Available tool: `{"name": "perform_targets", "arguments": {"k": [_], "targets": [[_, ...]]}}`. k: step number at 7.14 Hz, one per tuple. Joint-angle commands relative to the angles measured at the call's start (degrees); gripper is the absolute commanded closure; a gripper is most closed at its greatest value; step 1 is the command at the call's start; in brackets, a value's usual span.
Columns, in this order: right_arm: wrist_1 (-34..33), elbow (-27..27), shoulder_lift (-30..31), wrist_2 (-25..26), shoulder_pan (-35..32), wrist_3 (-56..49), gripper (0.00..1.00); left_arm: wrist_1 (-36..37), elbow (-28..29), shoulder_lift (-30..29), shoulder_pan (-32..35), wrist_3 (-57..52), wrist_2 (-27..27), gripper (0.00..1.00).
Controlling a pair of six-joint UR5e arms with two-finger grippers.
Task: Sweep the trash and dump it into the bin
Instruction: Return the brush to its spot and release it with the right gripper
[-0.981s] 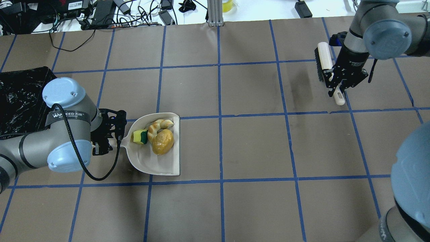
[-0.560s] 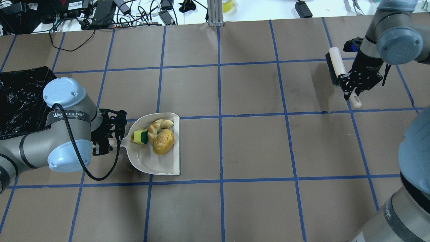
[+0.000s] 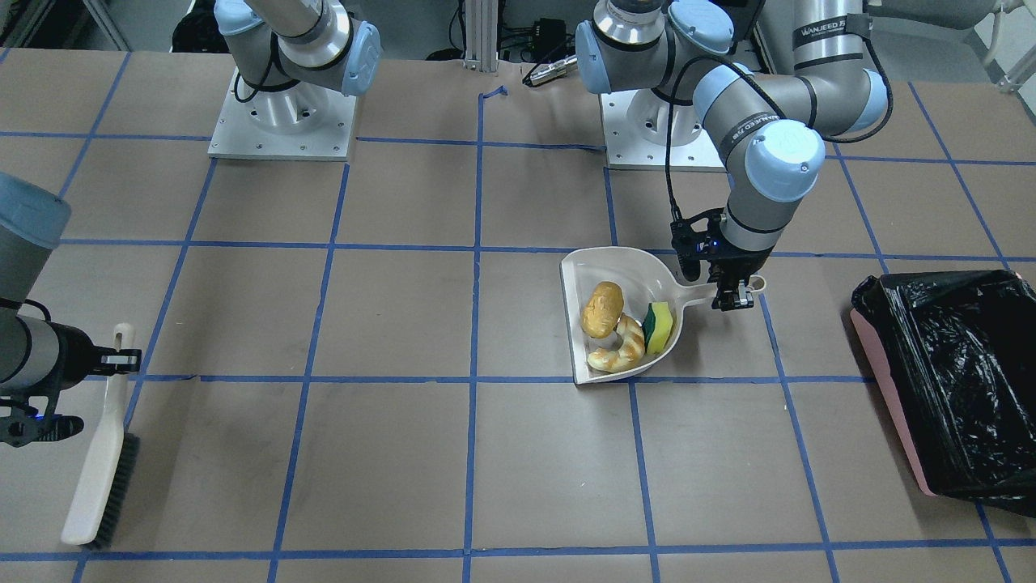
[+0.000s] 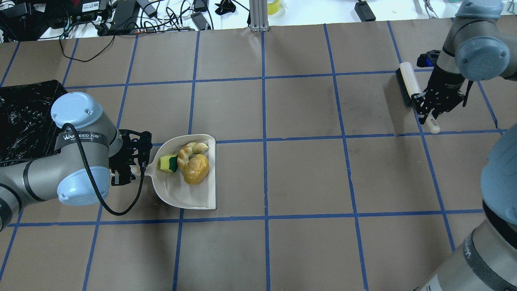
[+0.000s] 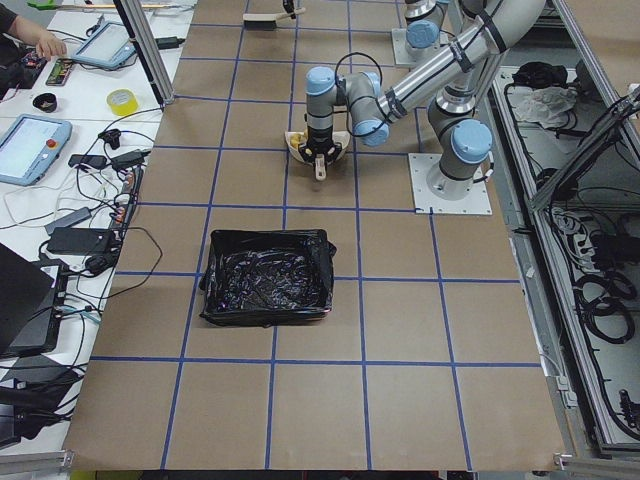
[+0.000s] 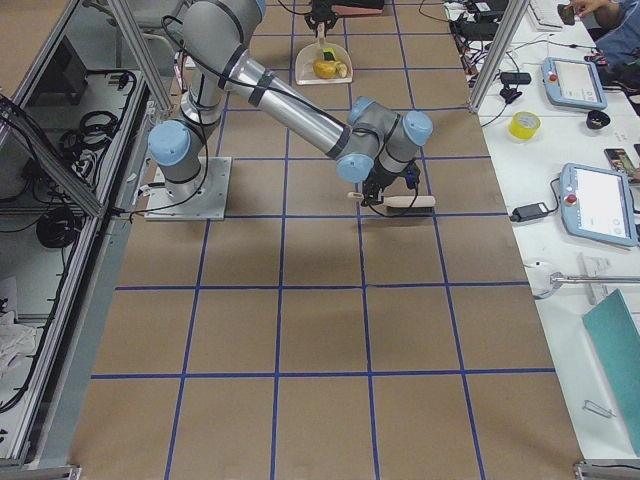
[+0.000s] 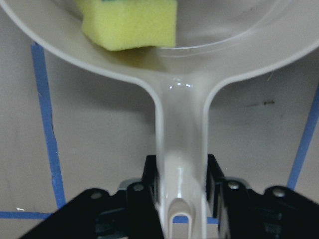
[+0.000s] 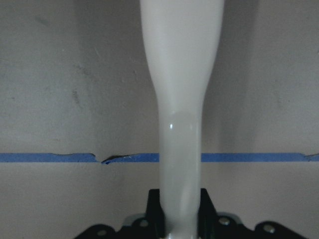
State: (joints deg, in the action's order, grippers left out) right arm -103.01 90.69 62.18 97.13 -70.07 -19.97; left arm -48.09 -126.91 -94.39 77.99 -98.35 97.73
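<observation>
The off-white dustpan (image 4: pixel 190 193) holds all three trash pieces: the yellow-brown potato-like lump (image 4: pixel 196 169), the golden croissant piece (image 4: pixel 188 151) and the yellow-green sponge (image 4: pixel 168 163). My left gripper (image 4: pixel 131 173) is shut on the dustpan's handle (image 7: pixel 180 149); the sponge (image 7: pixel 130 22) shows in the left wrist view. The pink bin (image 3: pixel 886 397) with its black bag (image 4: pixel 22 121) stands at the table's left end, apart from the dustpan. My right gripper (image 4: pixel 429 111) is shut on the handle of a white brush (image 4: pixel 408 83) at the far right.
Cables, power bricks and a tape roll lie on the white bench (image 4: pixel 169 16) beyond the table's far edge. An aluminium post (image 4: pixel 257 16) stands at the far edge. Both arm bases (image 3: pixel 283 113) sit on the robot's side.
My right gripper has carried the brush further right, toward the table's right end. The left gripper and the loaded dustpan have barely shifted.
</observation>
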Motion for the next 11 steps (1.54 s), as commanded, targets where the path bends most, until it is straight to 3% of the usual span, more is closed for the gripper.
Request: {"name": "perform_targets", "arguments": {"k": [1, 2, 4, 6, 8, 9, 11], "targets": [[-0.3, -0.4, 0.1, -0.1, 0.0, -0.1, 0.18, 0.2, 0.3, -0.4, 0.0, 0.1, 0.0, 1.00], [0.3, -0.9, 1.4, -0.4, -0.1, 0.3, 0.00, 0.2, 1.2, -1.2, -0.1, 1.0, -0.2, 1.00], [1.9, -0.9, 11.4, -1.0, -0.4, 0.2, 0.00, 0.2, 1.6, -0.8, -0.6, 1.3, -1.9, 1.00], [8.3, -0.9, 22.0, -1.8, -0.9, 0.5, 0.00, 0.1, 1.7, 0.3, -2.4, 1.5, -5.1, 1.00], [13.4, -0.9, 27.7, -5.0, -4.1, 5.9, 0.00, -0.7, 2.9, 0.8, -7.3, 1.4, -8.7, 1.00], [16.1, -0.9, 30.5, -7.5, -6.6, 9.9, 0.00, -4.1, 6.6, 1.2, -9.2, 1.5, -8.7, 1.00], [17.2, -0.9, 33.7, -8.7, -12.7, 18.0, 0.00, -18.6, 19.4, 1.4, -16.2, 0.6, -8.7, 1.00]]}}
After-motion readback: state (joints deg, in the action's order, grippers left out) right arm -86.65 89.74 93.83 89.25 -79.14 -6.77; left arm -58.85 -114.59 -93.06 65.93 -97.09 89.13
